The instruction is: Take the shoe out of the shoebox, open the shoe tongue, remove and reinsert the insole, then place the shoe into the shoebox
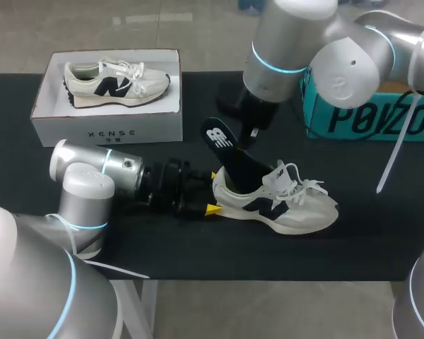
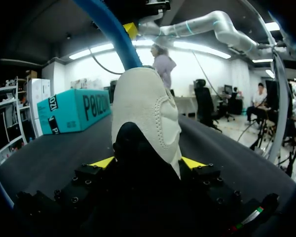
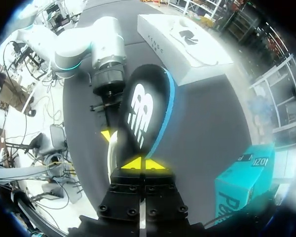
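Black table (image 1: 367, 240), near centre: shoe (image 1: 283, 205) on its sole, heel clamped by left gripper (image 2: 148, 163) from 9 o'clock; insole (image 1: 230, 152) standing out of its opening, pinched by right gripper (image 3: 144, 163). Far side, 10 o'clock: white shoebox (image 1: 106, 131) holding a second shoe (image 1: 116, 83). At 2 o'clock: teal box (image 1: 360, 120).

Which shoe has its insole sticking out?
The shoe on the table, in the left claw; the right claw holds its insole. The other shoe lies in the shoebox.

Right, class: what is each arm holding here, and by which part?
The left fingers clamp the shoe at its heel. The right fingers pinch the insole on the part sticking out of the shoe.
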Controlling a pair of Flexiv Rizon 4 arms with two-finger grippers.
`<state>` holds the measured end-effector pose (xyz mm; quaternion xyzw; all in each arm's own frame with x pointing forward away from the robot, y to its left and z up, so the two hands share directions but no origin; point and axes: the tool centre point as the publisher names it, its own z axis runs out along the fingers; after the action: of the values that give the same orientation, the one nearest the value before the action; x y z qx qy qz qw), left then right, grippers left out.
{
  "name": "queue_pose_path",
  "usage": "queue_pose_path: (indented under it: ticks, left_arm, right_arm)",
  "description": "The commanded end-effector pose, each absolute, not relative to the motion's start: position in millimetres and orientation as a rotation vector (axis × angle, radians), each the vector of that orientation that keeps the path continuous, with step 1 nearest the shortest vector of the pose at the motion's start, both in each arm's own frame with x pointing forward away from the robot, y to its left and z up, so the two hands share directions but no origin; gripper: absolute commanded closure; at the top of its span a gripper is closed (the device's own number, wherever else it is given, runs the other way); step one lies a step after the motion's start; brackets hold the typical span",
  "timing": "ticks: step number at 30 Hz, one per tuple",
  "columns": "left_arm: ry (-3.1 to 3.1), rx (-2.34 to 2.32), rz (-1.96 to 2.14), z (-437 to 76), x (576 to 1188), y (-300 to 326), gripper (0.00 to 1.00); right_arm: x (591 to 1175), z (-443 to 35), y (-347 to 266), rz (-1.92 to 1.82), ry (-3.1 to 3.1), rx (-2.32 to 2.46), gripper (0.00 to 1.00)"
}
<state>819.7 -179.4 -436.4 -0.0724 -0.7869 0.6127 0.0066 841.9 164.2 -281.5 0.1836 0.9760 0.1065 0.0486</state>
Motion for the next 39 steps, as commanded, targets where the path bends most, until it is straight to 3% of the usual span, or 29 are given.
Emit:
queue_pose_path:
  ticks: [1,4,7,11,15,22,31,39]
  left_arm:
    - [-2.464,-0.227,1.913,-440,820,-181,1.00]
    - [-2.464,-0.227,1.913,-440,820,-181,1.00]
    - [-2.464,-0.227,1.913,-440,820,-181,1.00]
    - [-2.464,-0.227,1.913,-440,820,-181,1.00]
    - [-2.464,-0.227,1.913,-440,820,-181,1.00]
    - [-2.464,-0.227,1.913,-440,820,-181,1.00]
    - [-2.464,-0.227,1.913,-440,820,-181,1.00]
    - [-2.464,-0.227,1.913,-440,820,-181,1.00]
  right_arm:
    - [844,-284,162,0.336,2.990,0.546,1.00]
    - [843,-283,162,0.334,2.993,0.539,0.98]
    - [842,-281,162,0.330,2.991,0.534,0.84]
    - [841,-281,160,0.329,2.991,0.536,0.75]
    - [840,-281,159,0.331,2.991,0.541,0.73]
    - [840,-284,155,0.339,2.995,0.558,0.59]
    - [845,-287,155,0.534,3.018,0.592,0.53]
    - [841,-295,158,0.599,3.034,0.630,0.55]
